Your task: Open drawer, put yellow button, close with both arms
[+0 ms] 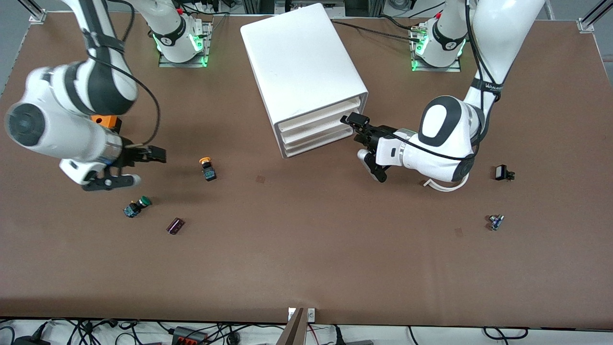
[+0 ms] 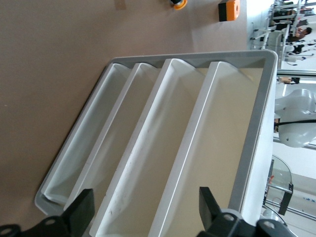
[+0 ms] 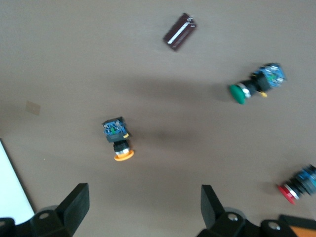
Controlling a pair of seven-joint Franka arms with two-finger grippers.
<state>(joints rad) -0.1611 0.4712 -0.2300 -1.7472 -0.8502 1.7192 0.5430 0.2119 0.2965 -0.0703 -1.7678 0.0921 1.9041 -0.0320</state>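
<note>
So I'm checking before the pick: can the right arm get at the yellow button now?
Probably yes: the right gripper hangs open beside the yellow button, which lies alone on bare table.

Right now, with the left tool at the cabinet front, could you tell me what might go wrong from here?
1. The left tool sits at the corner of four closely stacked fronts; it could catch a lower drawer instead of the top drawer.
2. Pulling at that corner might skew the cabinet.
3. The right tool, open above the table, has a green button near the yellow button; a mix-up seems possible.
</note>
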